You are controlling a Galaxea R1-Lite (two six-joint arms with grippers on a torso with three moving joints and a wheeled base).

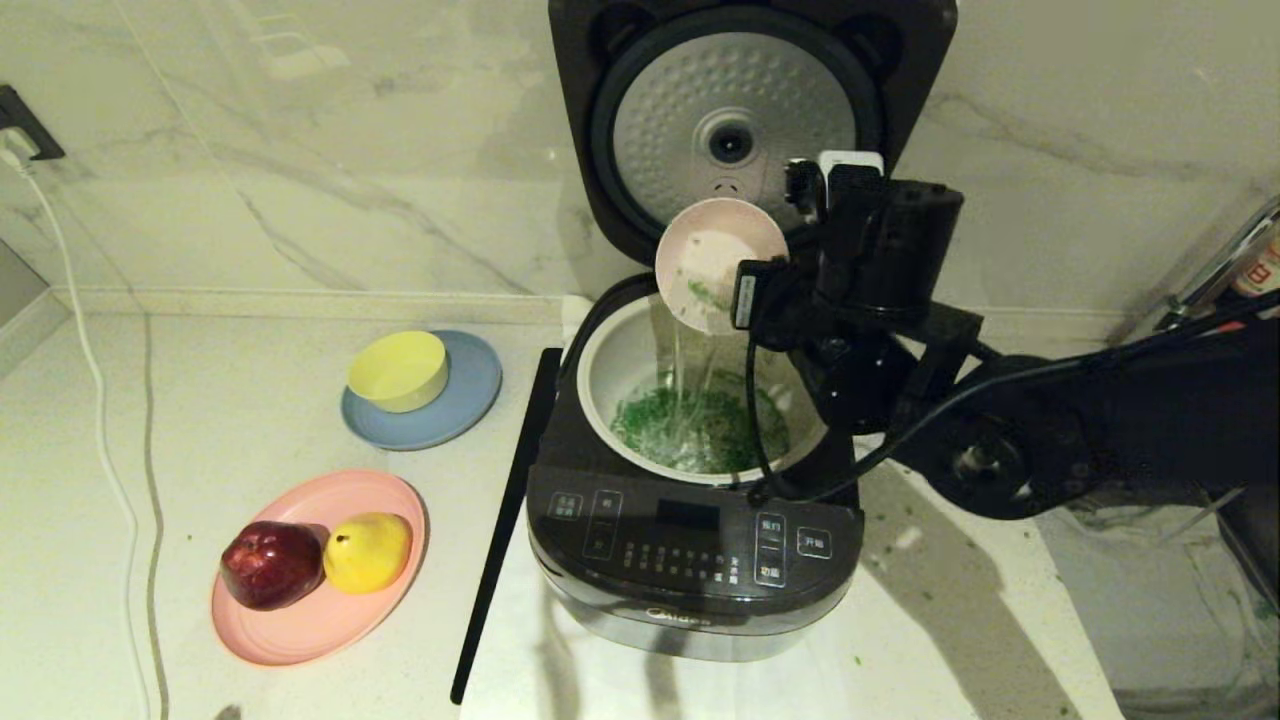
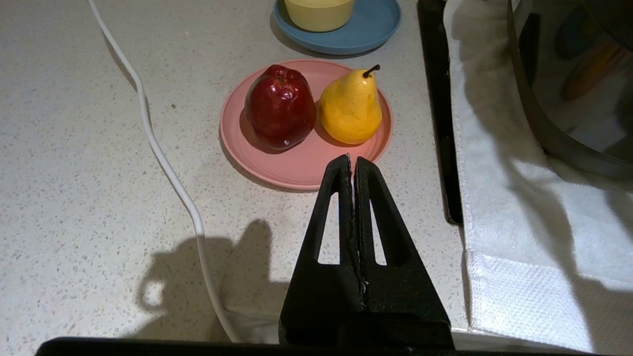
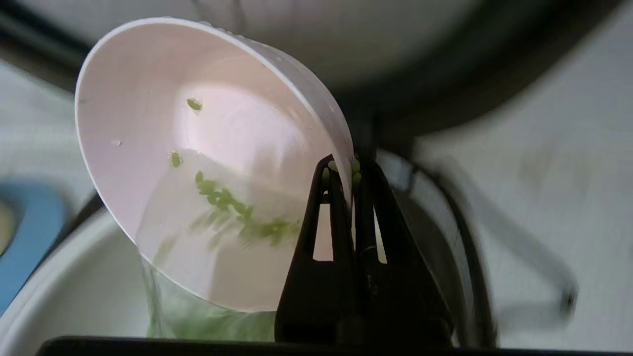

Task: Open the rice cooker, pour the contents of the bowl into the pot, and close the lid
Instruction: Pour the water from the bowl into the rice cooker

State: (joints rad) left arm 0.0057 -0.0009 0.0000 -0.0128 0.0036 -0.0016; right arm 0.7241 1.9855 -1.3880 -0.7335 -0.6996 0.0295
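Where fingers (image 3: 341,183) pinch: bowl (image 3: 198,163) rim

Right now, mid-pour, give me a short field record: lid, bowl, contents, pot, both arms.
lid: open, upright behind the pot
bowl: tipped steeply over the pot, rim pinched by right gripper
contents: mostly in the pot with water streaming down; a few green bits still cling inside the bowl
pot: seated in the cooker
left gripper: shut, idle above the counter near the pink plate
spill: green flecks on the counter to the cooker's right
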